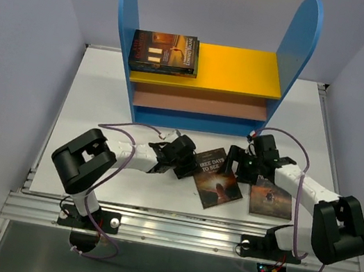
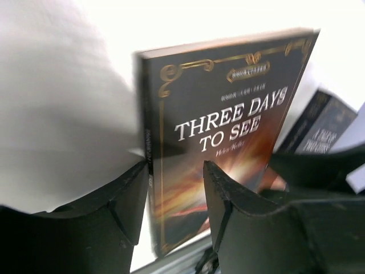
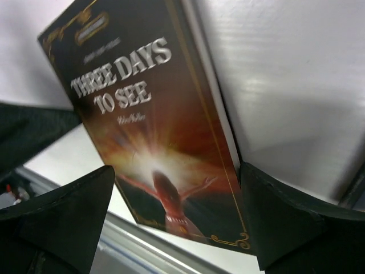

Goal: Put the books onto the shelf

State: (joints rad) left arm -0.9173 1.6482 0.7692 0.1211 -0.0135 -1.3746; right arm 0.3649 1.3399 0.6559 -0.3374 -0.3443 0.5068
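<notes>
The Three Days to See book (image 1: 217, 179) lies on the table in front of the shelf (image 1: 206, 77). My left gripper (image 1: 189, 165) is at its spine edge (image 2: 149, 171). The jaws stand either side of that edge, partly closed, with a gap still showing between one finger (image 2: 228, 194) and the cover. My right gripper (image 1: 237, 161) is wide open at the opposite long edge, one finger (image 3: 268, 205) against the page side of the book (image 3: 165, 131). A second dark book (image 1: 271, 197) lies under the right arm. More books (image 1: 165, 52) are stacked on the yellow top board.
The shelf's blue side panels (image 1: 299, 37) rise tall behind both arms. The table's metal front rail (image 1: 179, 231) runs close below the books. The dark book's cover (image 2: 319, 131) shows beyond the left fingers.
</notes>
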